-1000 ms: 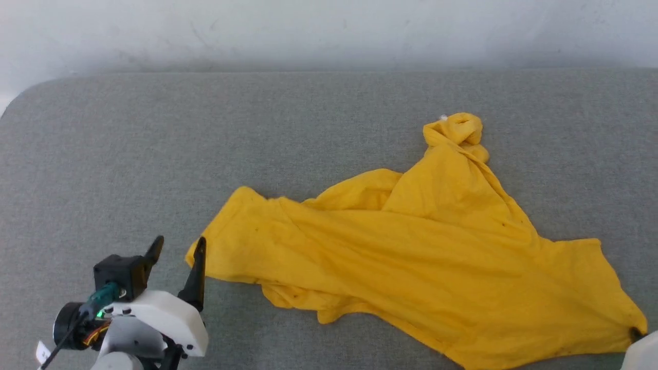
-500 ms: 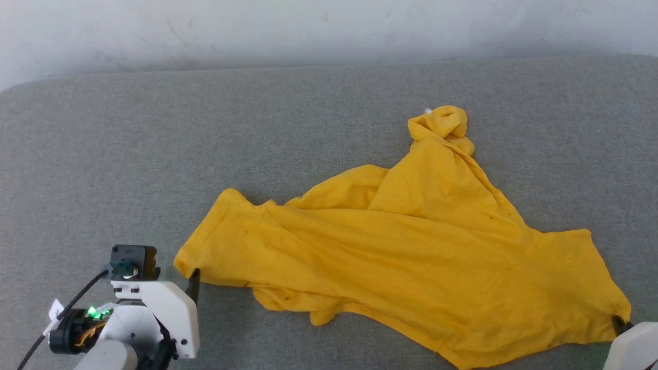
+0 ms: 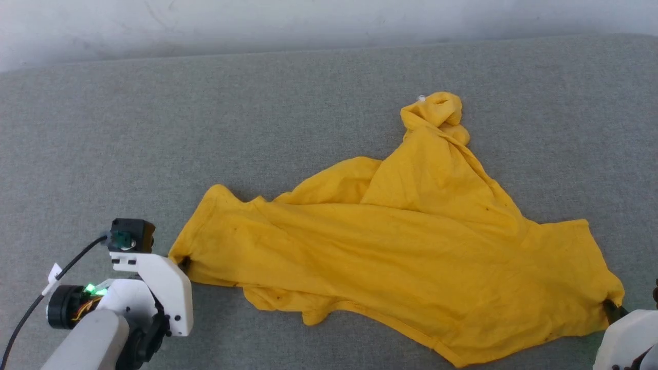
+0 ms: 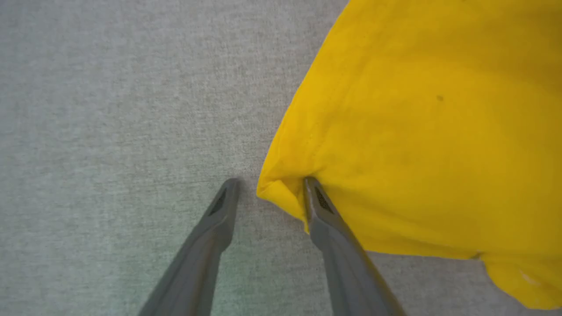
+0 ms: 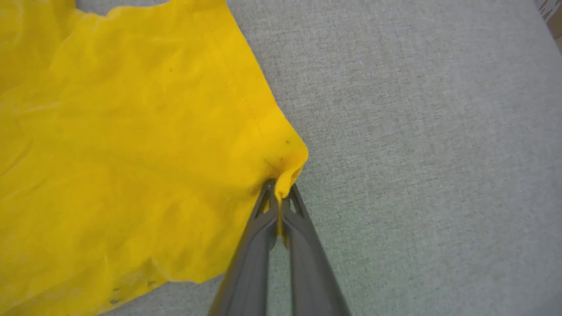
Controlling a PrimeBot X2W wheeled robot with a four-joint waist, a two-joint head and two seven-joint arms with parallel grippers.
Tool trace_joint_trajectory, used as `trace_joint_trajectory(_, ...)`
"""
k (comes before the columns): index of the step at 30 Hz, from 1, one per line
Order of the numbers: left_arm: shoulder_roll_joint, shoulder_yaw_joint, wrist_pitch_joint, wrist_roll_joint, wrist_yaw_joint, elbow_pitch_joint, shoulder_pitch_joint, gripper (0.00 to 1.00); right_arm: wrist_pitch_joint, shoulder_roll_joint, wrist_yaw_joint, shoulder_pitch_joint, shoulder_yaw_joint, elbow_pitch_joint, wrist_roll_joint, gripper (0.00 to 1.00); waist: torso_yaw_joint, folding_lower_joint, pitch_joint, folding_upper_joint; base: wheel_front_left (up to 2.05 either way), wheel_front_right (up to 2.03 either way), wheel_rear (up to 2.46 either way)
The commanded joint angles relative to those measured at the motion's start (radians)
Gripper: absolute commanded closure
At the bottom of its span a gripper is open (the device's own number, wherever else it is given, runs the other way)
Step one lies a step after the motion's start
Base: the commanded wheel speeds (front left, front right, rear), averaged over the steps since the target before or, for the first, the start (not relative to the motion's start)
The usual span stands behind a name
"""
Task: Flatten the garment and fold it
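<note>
While it lay rumpled on the grey fabric surface (image 3: 154, 154), the garment (image 3: 411, 246) showed its plain yellow side, creased and partly doubled over itself. It sat right of the middle in the head view. A twisted, bunched end pointed toward the pale wall (image 3: 308, 20) at the far side, and a loose hem curled along the near edge.

Its corner on the robot's left sat between the spread fingers of the left gripper (image 4: 270, 182). One fingertip touched the cloth at the fold of that corner. The other rested on bare grey cover just beside it, so the corner was bracketed but not pinched.

At the opposite end, near the lower right of the head view, the right gripper (image 5: 279, 188) had its fingers pressed together on the garment's other corner. A small tuck of yellow cloth stood up between the tips. Between the two corners the cloth sagged in soft folds rather than lying taut.
</note>
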Motion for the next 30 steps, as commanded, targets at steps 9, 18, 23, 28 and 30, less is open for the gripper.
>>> trace_joint_trajectory(9,-0.044,-0.017,-0.022,-0.085,-0.072,-0.023,0.076,1.0,-0.006,-0.031,-0.002,-0.01,0.018,-0.033,0.026,1.0,0.015,0.0001,-0.051,0.0,0.0,0.0,0.0)
trace_joint_trajectory(18,0.004,0.128,-0.171,-0.092,-0.013,-0.283,0.12,1.0,0.03,-0.122,-0.002,-0.025,0.079,-0.193,0.139,1.0,0.026,0.0001,-0.137,0.0,0.0,0.0,0.0)
trace_joint_trajectory(23,0.05,0.235,-0.208,-0.084,0.045,-0.464,0.123,1.0,0.108,-0.191,-0.002,-0.116,0.076,-0.317,0.286,1.0,0.023,0.0001,-0.172,0.0,0.0,0.0,0.0)
trace_joint_trajectory(28,0.085,0.336,-0.226,-0.082,0.084,-0.583,0.076,1.0,0.18,-0.251,-0.002,-0.284,0.064,-0.38,0.424,1.0,0.016,0.0001,-0.196,0.0,0.0,0.0,0.0)
trace_joint_trajectory(30,0.102,0.379,-0.237,-0.071,0.102,-0.607,0.038,1.0,0.192,-0.273,-0.002,-0.361,0.071,-0.393,0.464,1.0,0.013,0.0001,-0.202,0.0,0.0,0.0,0.0)
